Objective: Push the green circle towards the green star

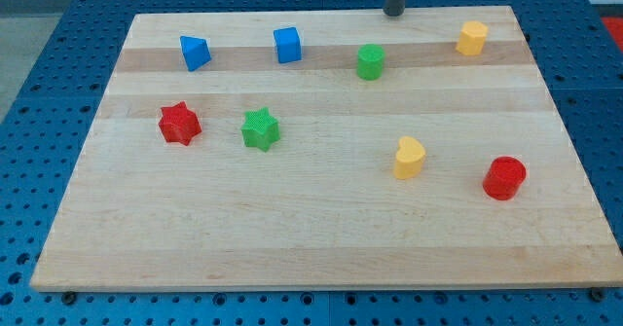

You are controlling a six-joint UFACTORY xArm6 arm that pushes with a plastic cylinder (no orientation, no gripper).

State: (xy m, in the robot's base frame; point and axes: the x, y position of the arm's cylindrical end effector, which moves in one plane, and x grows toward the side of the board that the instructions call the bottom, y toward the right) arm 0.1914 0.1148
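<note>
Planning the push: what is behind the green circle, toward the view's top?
Behind the green circle only bare board shows, then my tip at the top edge. Nothing hidden there.

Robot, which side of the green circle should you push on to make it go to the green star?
I can't grip; I only push. My tip sits at the view's top edge, just up-right of the green circle. The green star lies down-left of it. So I'd probably press the circle's upper-right side, centred, since its round wall could slip sideways.
</note>
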